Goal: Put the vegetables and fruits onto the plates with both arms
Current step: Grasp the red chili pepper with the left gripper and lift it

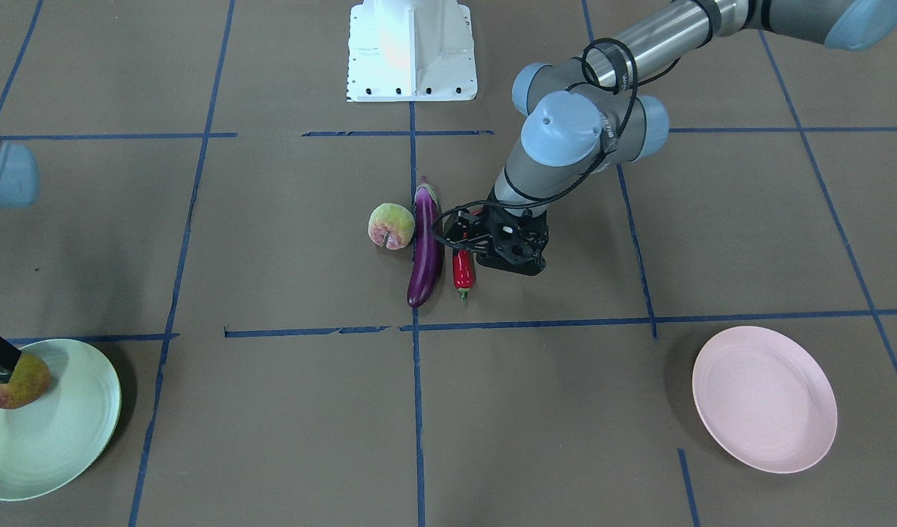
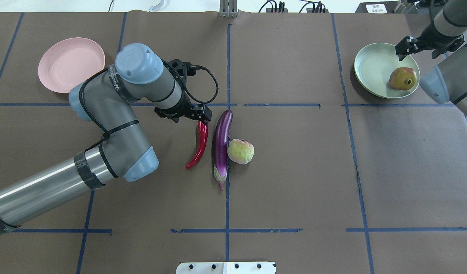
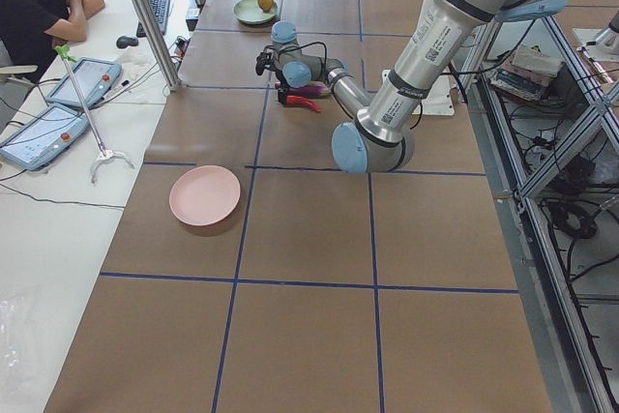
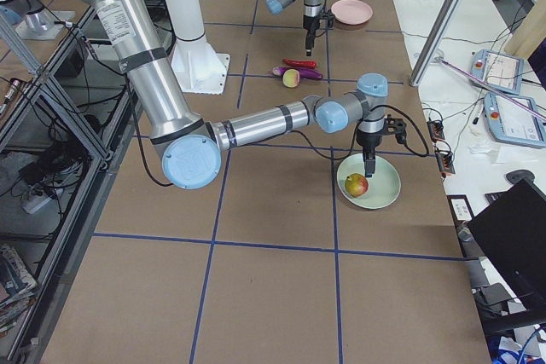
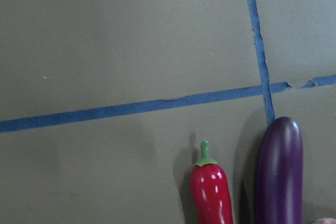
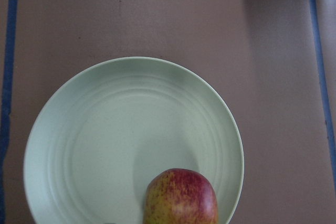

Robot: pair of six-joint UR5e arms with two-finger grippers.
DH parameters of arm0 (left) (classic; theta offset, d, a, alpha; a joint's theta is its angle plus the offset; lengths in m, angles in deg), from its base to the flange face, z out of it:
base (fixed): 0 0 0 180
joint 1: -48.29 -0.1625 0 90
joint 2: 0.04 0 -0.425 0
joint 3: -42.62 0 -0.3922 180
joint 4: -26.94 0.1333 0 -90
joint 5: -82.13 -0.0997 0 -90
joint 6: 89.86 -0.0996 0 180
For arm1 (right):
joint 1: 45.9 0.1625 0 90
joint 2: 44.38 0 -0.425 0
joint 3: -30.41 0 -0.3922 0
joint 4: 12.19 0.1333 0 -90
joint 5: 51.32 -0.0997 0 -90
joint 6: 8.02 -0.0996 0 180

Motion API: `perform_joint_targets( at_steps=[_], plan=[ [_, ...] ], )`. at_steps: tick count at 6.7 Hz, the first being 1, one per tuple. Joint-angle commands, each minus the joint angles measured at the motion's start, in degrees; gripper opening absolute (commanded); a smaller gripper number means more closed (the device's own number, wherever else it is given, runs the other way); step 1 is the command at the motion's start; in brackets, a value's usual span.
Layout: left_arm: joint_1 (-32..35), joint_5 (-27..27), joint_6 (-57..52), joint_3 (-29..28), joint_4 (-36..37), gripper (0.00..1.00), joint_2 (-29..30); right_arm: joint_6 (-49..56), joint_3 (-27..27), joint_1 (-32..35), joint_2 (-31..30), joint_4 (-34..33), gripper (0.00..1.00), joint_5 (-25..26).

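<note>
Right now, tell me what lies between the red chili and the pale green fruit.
The purple eggplant lies lengthwise between them, snug beside the fruit and a narrow gap from the chili, as the overhead view shows.

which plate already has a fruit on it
The pale green plate: the pomegranate sits on it, while the pink plate holds nothing.

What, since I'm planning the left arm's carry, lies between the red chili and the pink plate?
Nothing visible: only tabletop shows from the chili to the pink plate. The eggplant lies on the chili's other side.
</note>
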Motion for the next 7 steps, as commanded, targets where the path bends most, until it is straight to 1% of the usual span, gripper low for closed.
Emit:
perform_joint_targets(
  at_steps=[1,2,3,4,5,6,7],
  plan=[
    [-3.1,-2.4,0.2,-3.1,0.1,0.86,1.5,0.0,5.0,2.0,-2.9,0.0,1.00,-5.6],
    [-3.1,-3.0,0.1,-4.4,0.0,0.78,1.9,0.0,6.2,2.0,-3.8,0.0,1.00,-5.7],
    [-3.1,-3.2,-0.2,-5.1,0.0,0.56,1.8,0.0,6.5,2.0,-3.9,0.0,1.00,-5.7],
    [-3.1,-4.7,0.0,-5.2,-0.1,0.37,1.9,0.0,7.1,2.0,-4.4,0.0,1.00,-5.7],
    [-3.0,-4.7,-0.2,-5.0,-0.3,0.08,1.9,0.0,8.7,2.0,-5.1,-0.1,1.00,-5.7],
    [-2.3,-4.7,0.1,-4.2,-0.4,0.02,1.9,-0.1,10.2,2.0,-5.7,-0.6,1.00,-6.1],
    [0.5,-4.7,0.2,-2.5,-0.4,0.00,1.8,-0.5,12.9,1.9,-5.7,-2.4,1.00,-6.4]
  ],
)
